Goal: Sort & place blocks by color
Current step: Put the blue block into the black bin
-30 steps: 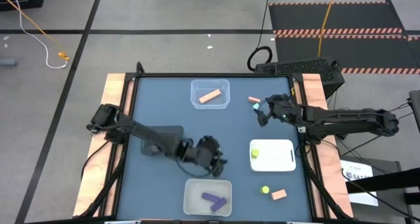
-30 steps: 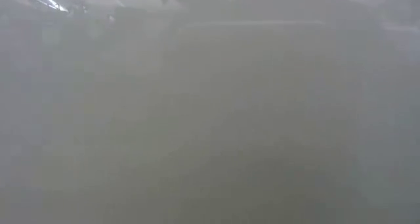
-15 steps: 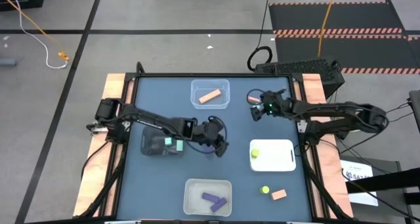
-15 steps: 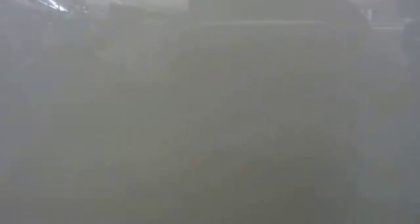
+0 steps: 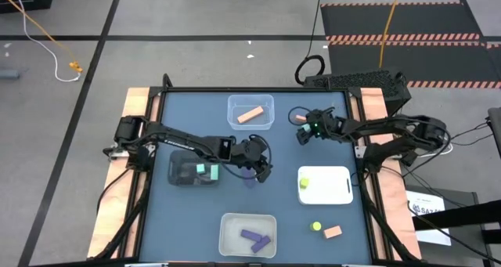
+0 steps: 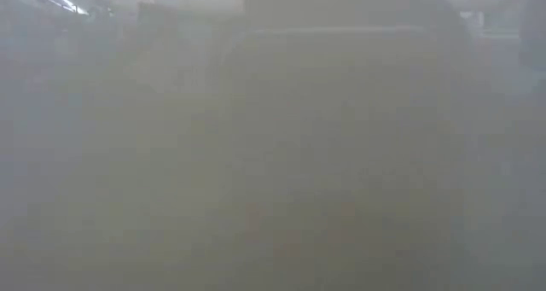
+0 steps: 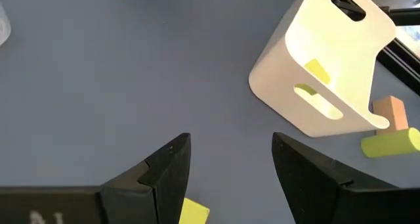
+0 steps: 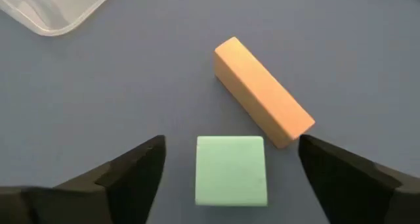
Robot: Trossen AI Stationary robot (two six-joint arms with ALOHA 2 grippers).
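one teal cube (image 8: pixel 231 169) is lying between the spread fingers of the right gripper (image 8: pixel 230 184), an orange bar (image 8: pixel 262 91) just beyond it; light, rigid and flat-sided, it is likely inviting a pinch across opposite faces. the left gripper (image 7: pixel 226 178) is hovering agape mid-table, a yellow-green block (image 7: pixel 193 212) showing beneath it.

Cube (image 8: pixel 231 170) between right tool (image 8: pixel 230 178) fingers, bar (image 8: pixel 262 91) just beyond.

Blue-grey tabletop (image 5: pixel 196 114) with wood side rails. Clear bin (image 5: pixel 251 101) at far edge centre, second clear bin (image 5: pixel 247 219) at near edge, black tray (image 5: pixel 182 178) left, white tray (image 5: pixel 337 190) right. Orange cable (image 5: pixel 47 34) on grey floor, hazard-striped mats (image 5: pixel 407 24) behind. Low view fogged.
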